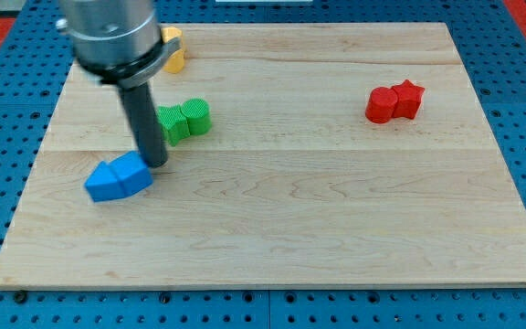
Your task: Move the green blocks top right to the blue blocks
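Two green blocks were seen side by side near the view's top left of the wooden board, touching each other. Just below them, toward the view's left, two blue blocks were found, also pressed together. My tip was set down right at the upper right edge of the blue blocks, between them and the green pair. No gripper was carried on the rod, so nothing could be spread or pinched.

Trouble could be caused by that spot. If the tip were slid the wrong way, the blue blocks might be shoved off toward the board's left edge. The green pair could also be split if only one block were hit. A yellow block was half hidden behind the arm, and two red blocks were pressed together at the view's right.
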Available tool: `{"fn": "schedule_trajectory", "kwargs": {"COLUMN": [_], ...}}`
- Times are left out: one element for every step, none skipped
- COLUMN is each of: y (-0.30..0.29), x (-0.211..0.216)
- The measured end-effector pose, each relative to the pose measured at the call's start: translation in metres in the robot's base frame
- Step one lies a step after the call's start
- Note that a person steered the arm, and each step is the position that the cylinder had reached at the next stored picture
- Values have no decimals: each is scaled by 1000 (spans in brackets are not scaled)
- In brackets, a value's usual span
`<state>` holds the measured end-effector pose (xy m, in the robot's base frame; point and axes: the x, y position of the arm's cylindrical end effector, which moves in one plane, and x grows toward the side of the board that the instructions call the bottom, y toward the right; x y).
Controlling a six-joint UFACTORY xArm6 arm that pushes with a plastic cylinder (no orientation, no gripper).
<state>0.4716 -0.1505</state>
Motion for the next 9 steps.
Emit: {"fn": "schedule_trajectory", "kwargs": {"y": [-45,-48,-39,-39,-27,13,42,66,80], "x": [29,41,41,41,50,32,3,-31,-85]}}
